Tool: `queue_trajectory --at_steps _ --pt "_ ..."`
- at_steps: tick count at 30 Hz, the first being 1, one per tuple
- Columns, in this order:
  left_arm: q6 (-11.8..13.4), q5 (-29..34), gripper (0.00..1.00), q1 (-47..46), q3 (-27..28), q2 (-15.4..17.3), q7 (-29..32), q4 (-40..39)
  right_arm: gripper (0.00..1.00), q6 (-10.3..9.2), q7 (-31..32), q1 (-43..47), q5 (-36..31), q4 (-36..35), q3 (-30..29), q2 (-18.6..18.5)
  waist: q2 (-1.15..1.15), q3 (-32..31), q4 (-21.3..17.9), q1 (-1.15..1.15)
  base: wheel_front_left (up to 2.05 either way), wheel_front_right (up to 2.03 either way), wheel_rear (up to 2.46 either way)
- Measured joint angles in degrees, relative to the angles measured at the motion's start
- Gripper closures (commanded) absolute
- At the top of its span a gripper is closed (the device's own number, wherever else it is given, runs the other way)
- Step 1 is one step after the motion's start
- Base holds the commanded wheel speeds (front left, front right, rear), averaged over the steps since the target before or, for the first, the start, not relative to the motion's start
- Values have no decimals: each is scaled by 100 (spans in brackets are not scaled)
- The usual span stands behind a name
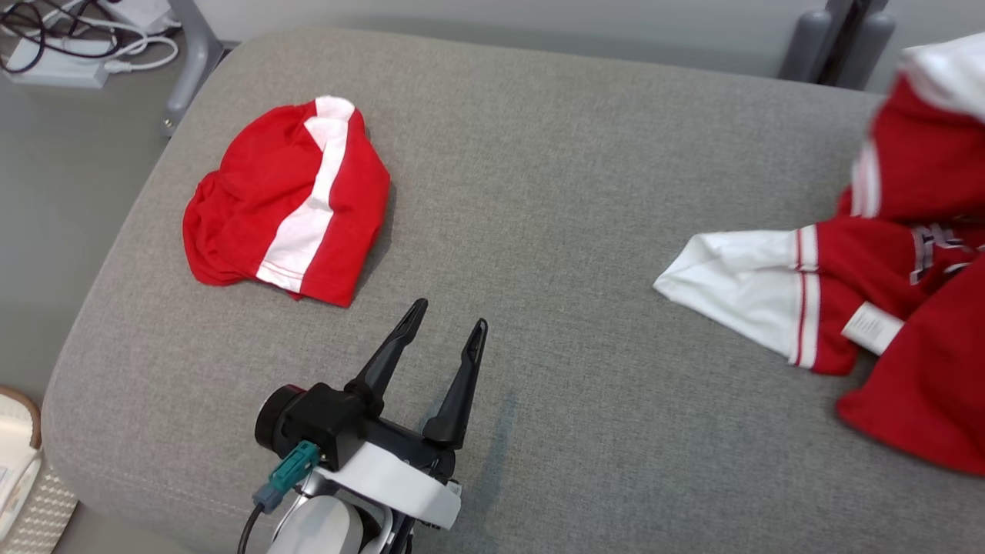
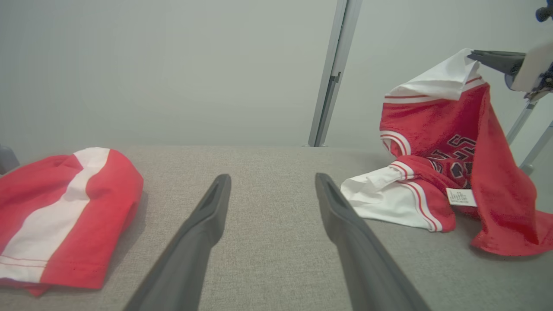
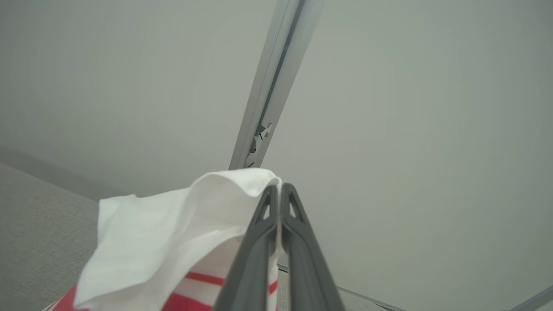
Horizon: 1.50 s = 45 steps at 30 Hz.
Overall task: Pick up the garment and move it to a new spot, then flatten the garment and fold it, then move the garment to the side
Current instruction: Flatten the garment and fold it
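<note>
Gripping the white edge of the jersey [image 3: 173, 224], the right tool [image 3: 281, 188] has its fingers pressed together on the cloth, which rises to them in a peak. In the head view the jersey is at 3 o'clock on the grey desk [image 1: 577, 192] and is partly raised. Its upper part hangs in the air, while a white sleeve, the tag and the red lower part rest crumpled on the desk. The left tool [image 1: 450, 314] hovers at 6 o'clock with its fingers apart, holding nothing, well apart from the jersey. A second red-and-white garment, the shorts [image 1: 288, 204], sits in a folded bundle at 10 o'clock, touched by neither tool.

By the look of it the task stands at its very first step. The pick-up is under way, but the jersey is not clear of the desk and not at a new spot. Moving it, likely toward the bare middle, then flattening, folding and setting it aside all remain.
</note>
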Motion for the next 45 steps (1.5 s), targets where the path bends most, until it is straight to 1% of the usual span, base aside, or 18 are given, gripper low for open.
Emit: queue_trajectory --at_steps 1,2,3,6,10,13,15,19,22,23,24,25,29,35,38,42,45 --pt "3 -16 0 -8 -16 -3 0 -9 0 -1 79 -149 -81 205 -208 -81 0 55 29 0 0 0 0" --pt "19 -35 0 -42 -34 -2 0 -13 0 -2 125 -350 -358 489 -458 -196 0 161 88 0 0 0 0" --pt "22 -47 0 -66 -38 -8 -1 -14 0 -2 116 -417 -470 576 -547 -176 0 207 112 0 0 0 0" --pt "35 -48 0 -86 -10 -2 0 9 0 -1 -74 -610 -570 732 -679 156 0 287 109 0 0 0 0" --pt "44 -10 0 -126 48 1 0 33 0 -1 -467 -614 -627 780 -476 525 0 243 -69 0 0 0 0" --pt "42 45 0 -159 135 -8 0 36 0 -1 -727 -515 -498 703 -114 879 0 165 -276 0 0 0 0" --pt "30 84 0 -186 199 -3 0 47 0 -1 -831 -354 -267 561 126 1156 0 103 -444 0 0 0 0" --pt "15 123 0 -222 350 -7 -1 46 0 -1 -945 94 255 12 671 1460 0 -31 -840 0 0 0 0" --pt "-2 147 0 -238 453 -5 0 54 0 -1 -961 628 661 -521 1016 1555 0 -132 -1164 0 0 0 0" --pt "-2 147 0 -238 453 -5 0 54 0 -1 -961 628 661 -521 1016 1555 0 -132 -1164 0 0 0 0" --pt "-4 144 0 -260 539 -9 0 60 0 -1 -985 1013 887 -894 1123 1555 0 -189 -1375 0 0 0 0" --pt "-4 144 0 -260 539 -9 0 60 0 -1 -985 1013 887 -894 1123 1555 0 -189 -1375 0 0 0 0" --pt "58 54 0 -377 788 -4 -1 58 0 -1 -994 1903 1091 -1581 1201 1612 0 -268 -1783 0 0 0 0" --pt "9 264 0 -707 871 -10 -1 412 0 -1 -981 2927 1066 -2190 924 1935 0 -220 -2333 0 0 0 0" --pt "-1 412 0 -995 854 -5 -2 902 0 -2 -980 3144 903 -2340 701 2085 0 -128 -2581 0 0 0 0" --pt "-31 549 0 -1621 761 29 13 1646 0 -1 -982 3264 711 -2494 613 2302 0 37 -2888 0 0 0 0" --pt "-105 589 0 -2125 635 63 245 2171 0 -1 -985 3272 592 -2565 564 2379 0 176 -3096 0 0 0 0"
